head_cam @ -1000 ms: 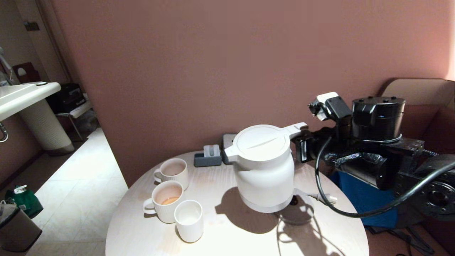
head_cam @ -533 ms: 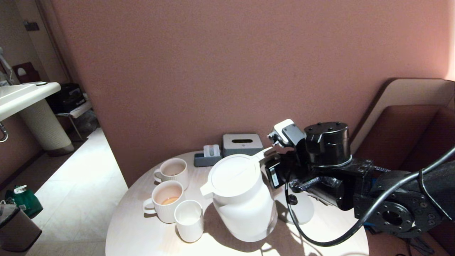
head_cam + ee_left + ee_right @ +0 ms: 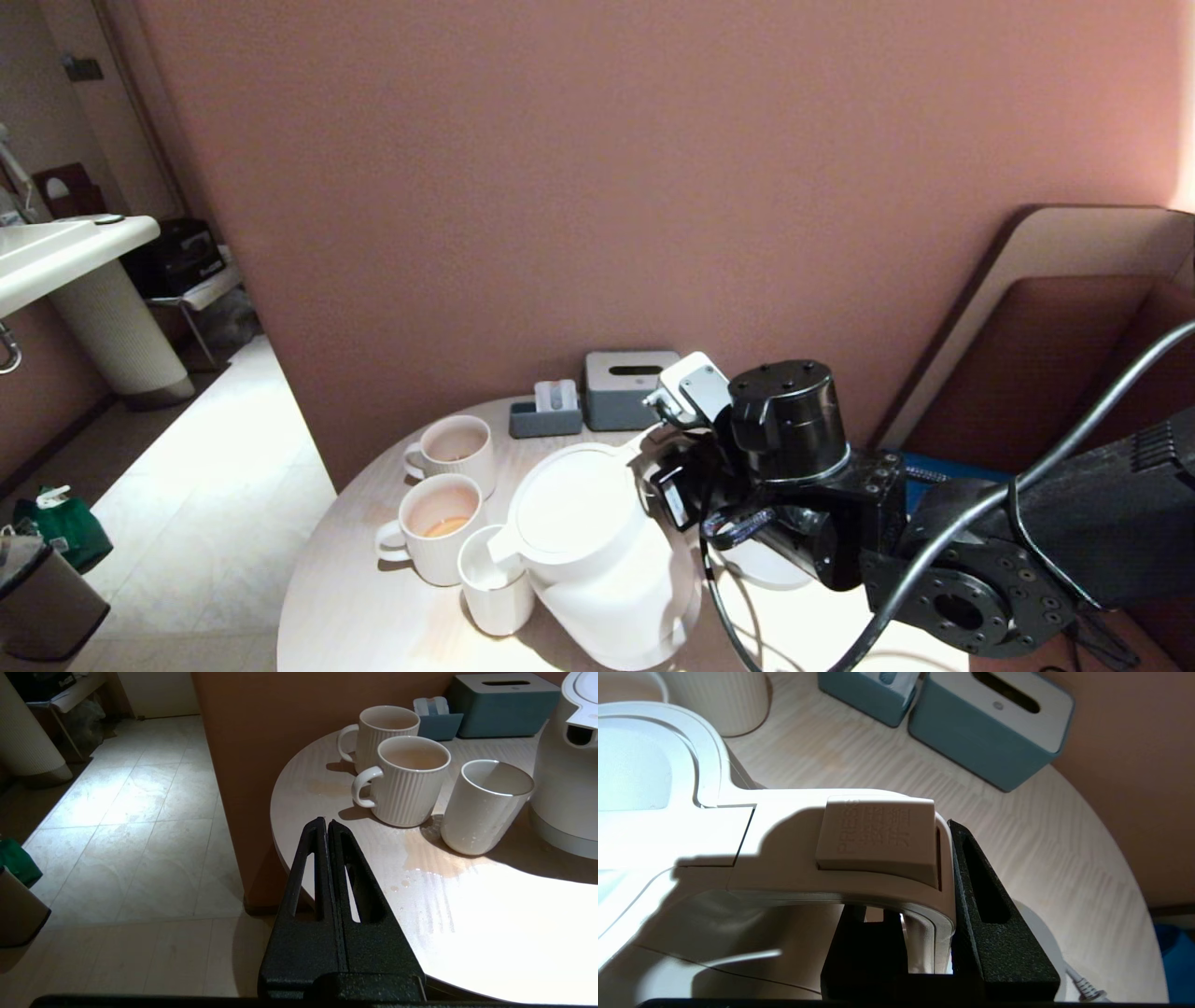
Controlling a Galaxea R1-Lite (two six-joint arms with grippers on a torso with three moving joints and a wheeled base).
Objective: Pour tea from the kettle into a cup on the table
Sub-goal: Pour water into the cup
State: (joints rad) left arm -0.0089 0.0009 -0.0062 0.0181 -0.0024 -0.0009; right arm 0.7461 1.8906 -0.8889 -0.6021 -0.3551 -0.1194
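One end effector, the right [image 3: 924,933], clamps the kettle [image 3: 597,560] handle beside the cup [image 3: 492,593].

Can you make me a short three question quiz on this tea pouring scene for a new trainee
1. True or false: the right gripper is clamped on the handle of the kettle.
2. Which vessel sits nearest the kettle's spout? A) the far ribbed mug B) the near ribbed mug C) the smooth cup
3. Fill in: the left gripper hangs off the table edge with its fingers ____.

Key: 1 true; 2 C; 3 shut.
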